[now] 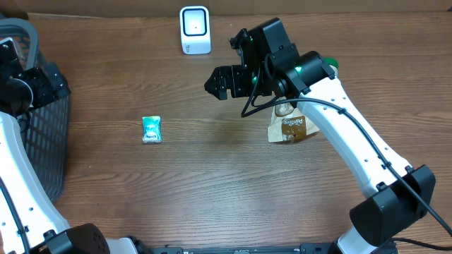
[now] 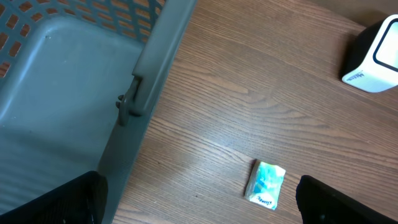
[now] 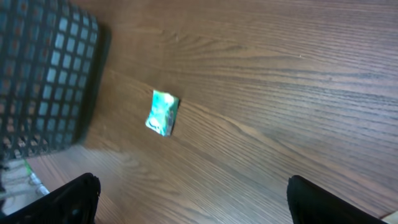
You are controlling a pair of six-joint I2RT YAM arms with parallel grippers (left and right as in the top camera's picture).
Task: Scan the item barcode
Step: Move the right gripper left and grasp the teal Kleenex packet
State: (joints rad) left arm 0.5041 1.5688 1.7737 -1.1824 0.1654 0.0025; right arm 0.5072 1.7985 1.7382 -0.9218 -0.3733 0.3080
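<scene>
The right arm covers the far edge of the brown snack bag (image 1: 291, 130), right of centre, and the bag's print is too small to read. At the left edge of the table the left arm hangs over the grey mesh basket (image 1: 42, 141), and from above its pincer is hard to pick out. In the left wrist view the left gripper (image 2: 198, 202) shows only two dark fingertips in the lower corners, spread wide with nothing between them. The right gripper (image 1: 216, 82) hovers over the middle of the table, its jaws also far apart and empty.

The teal packet (image 1: 151, 130) lies flat on bare wood between the basket and the bag, touching neither. Its lettering is too small to read, and the right wrist view of it is blurred. The white barcode scanner (image 1: 195, 29) stands upright at the far edge, well apart from the packet, and the left wrist view cuts it off. The surface is a brown wood-grain tabletop (image 1: 212, 183).
</scene>
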